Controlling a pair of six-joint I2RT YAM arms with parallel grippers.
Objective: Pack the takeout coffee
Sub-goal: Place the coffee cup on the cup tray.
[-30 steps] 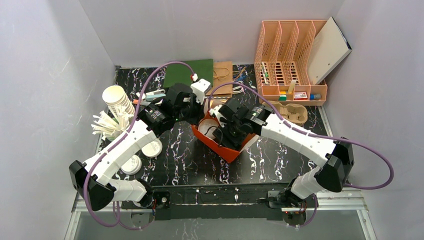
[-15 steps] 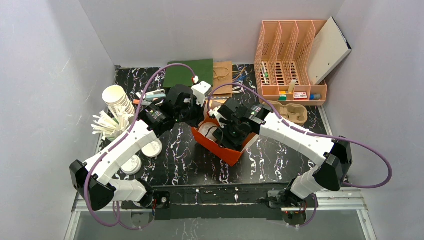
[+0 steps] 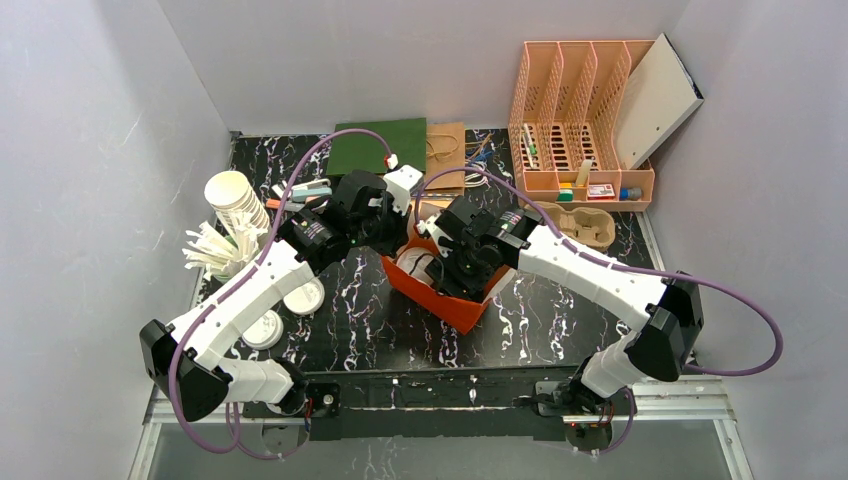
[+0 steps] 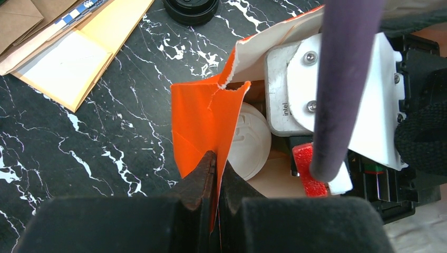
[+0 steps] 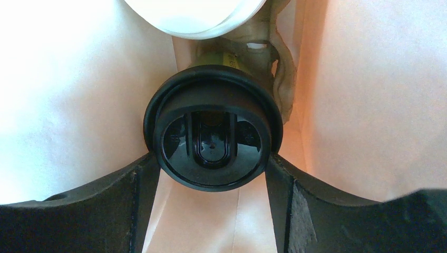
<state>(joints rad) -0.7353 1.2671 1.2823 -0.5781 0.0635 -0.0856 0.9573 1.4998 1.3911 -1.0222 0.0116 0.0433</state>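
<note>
Coffee (image 5: pixel 211 132) stands upright inside bag (image 4: pixel 195 126), directly under right gripper (image 5: pixel 211 163) clasping its lid; left gripper (image 4: pixel 216 167) pinches bag's rim.

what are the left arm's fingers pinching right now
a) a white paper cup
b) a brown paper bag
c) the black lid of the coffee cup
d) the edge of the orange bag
d: in the left wrist view the left fingers are shut on the torn edge of the orange bag, while the coffee cup sits between the right fingers.
</note>
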